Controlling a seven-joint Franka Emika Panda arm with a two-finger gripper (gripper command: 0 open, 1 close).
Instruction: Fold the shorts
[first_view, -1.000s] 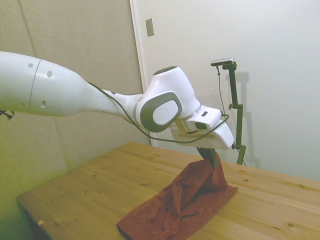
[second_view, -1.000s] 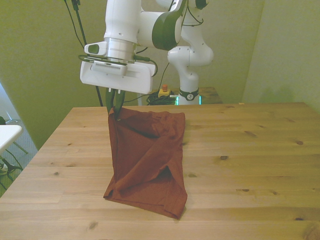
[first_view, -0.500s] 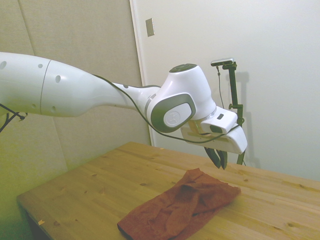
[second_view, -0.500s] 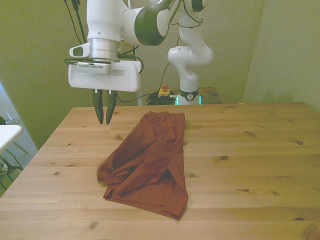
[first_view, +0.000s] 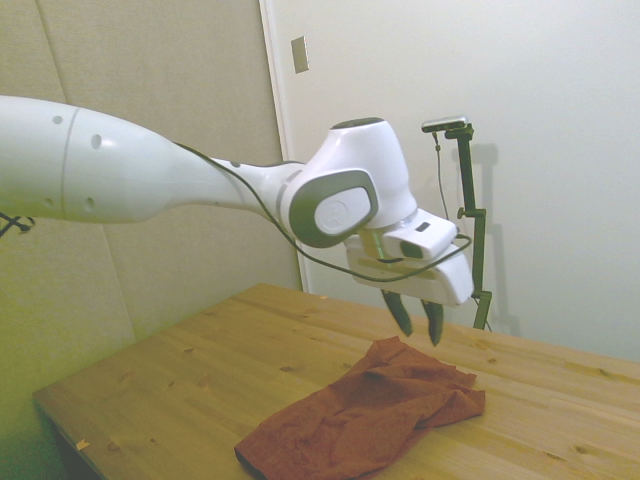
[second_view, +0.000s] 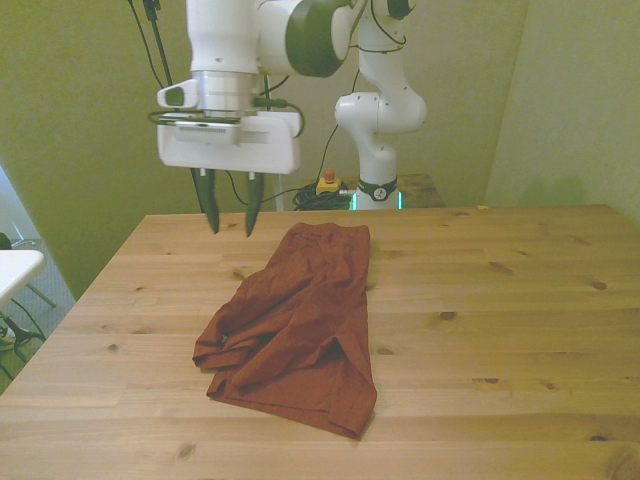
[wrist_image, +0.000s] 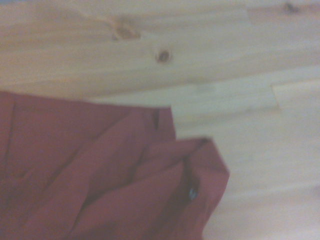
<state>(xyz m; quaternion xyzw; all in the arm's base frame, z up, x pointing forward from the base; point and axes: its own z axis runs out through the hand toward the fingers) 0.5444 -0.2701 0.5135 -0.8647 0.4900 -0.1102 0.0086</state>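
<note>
The rust-red shorts (second_view: 297, 320) lie crumpled and loosely doubled over on the wooden table (second_view: 500, 330), left of centre in the front view. From the side the shorts (first_view: 370, 420) form a rumpled heap near the table's near edge. My gripper (second_view: 229, 228) hangs open above the table, just off the shorts' far left corner, with nothing between its fingers. The side view has the gripper (first_view: 418, 335) a little above the cloth's raised end. Up close, the wrist view catches a folded corner of the shorts (wrist_image: 100, 185) on bare wood.
The table stretches bare wood to the front view's right. A white object (second_view: 15, 270) sits off the table's left side. Cables and a small red-topped button (second_view: 328, 180) lie behind the far edge by the robot base.
A second ago my gripper held the shorts' corner up. It let go, the cloth dropped onto the table, and the fingers have since spread wider while the hand shifted slightly.
</note>
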